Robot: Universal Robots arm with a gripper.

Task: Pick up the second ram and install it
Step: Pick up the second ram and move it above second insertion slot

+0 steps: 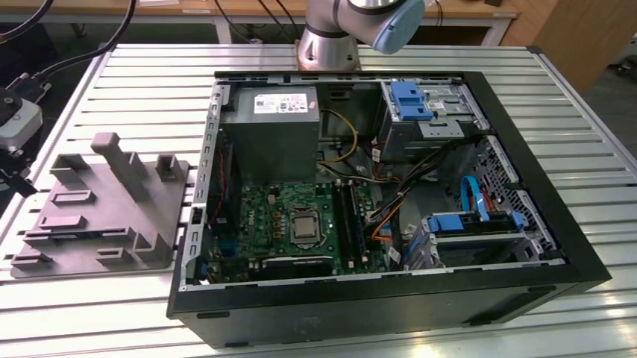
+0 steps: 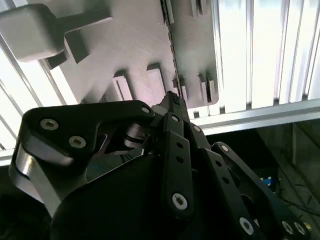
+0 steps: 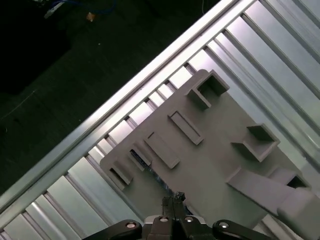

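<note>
Black linkage bars of the gripper [image 2: 172, 100] are seen closest in both wrist views, and its fingertips [image 3: 173, 196] are drawn together to a narrow point with nothing made out between them. The tips are set over the flat face of a grey slotted fixture [image 3: 210, 150], near its row of short slots; they do not touch it. The second ram [image 3: 141, 156] is seen in the first wrist view as a thin bluish strip standing in one of those slots, apart from the tips. The fixture is laid on a ribbed metal table [image 1: 130, 89], at the exterior view's left of an open computer case [image 1: 398, 298]. A green motherboard [image 1: 268, 212] is mounted inside the case. The arm's base [image 1: 344, 26] is fixed behind the case.
</note>
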